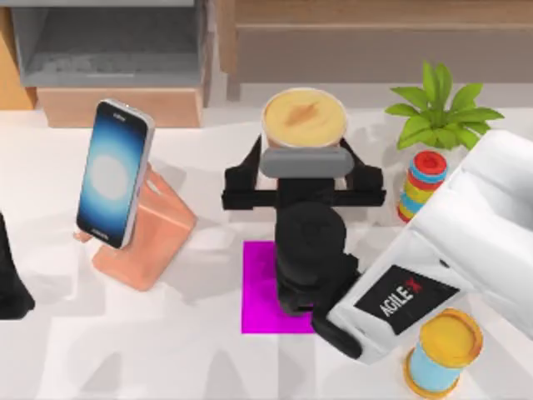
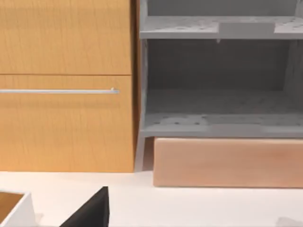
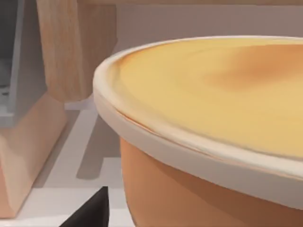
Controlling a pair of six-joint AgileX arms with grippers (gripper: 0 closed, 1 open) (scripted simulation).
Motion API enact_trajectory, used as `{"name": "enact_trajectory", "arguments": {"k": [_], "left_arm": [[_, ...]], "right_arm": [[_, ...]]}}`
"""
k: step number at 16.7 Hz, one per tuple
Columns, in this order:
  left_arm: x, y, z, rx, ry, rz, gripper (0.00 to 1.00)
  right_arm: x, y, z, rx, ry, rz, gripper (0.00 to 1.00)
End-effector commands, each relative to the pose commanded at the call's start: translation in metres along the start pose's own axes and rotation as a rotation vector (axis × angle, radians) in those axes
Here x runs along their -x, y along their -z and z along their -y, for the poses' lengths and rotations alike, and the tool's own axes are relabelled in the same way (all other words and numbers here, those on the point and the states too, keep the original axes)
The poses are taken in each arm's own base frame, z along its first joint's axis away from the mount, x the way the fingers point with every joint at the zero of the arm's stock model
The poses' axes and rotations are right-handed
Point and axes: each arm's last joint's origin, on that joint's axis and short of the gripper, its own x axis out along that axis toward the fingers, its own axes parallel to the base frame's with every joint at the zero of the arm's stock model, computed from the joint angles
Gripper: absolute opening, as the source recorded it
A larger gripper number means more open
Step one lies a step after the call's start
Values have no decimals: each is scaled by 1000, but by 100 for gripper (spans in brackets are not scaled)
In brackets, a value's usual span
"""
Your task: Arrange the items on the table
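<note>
wooden cabinet (image 2: 66, 85) beside a grey shelf unit (image 2: 220, 75); tan block (image 2: 227, 163) on white table (image 2: 189, 205)

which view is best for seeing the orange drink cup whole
The top view: the drink cup shows its full creamy-yellow top, with the right gripper around it. The right wrist view shows its rim and orange wall very close, cropped. The left wrist view faces the shelves.

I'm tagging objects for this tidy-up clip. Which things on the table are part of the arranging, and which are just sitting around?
Part of the job:
- smartphone, leaning on the peach stand
- orange drink cup, at the right end effector
- magenta pad

Just lying about:
- potted plant
- rainbow ring stack
- yellow-topped blue spool
</note>
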Motion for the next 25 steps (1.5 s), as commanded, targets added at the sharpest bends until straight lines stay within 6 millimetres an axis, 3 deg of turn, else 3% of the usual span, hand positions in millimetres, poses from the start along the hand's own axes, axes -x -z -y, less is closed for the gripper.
{"name": "enact_trajectory", "arguments": {"k": [4,17,25], "left_arm": [[0,0,0,0,0,0,100],[0,0,0,0,0,0,100],[0,0,0,0,0,0,100]], "right_arm": [[-2,0,1,0,0,-1,100],[-2,0,1,0,0,-1,2],[-2,0,1,0,0,-1,0]]}}
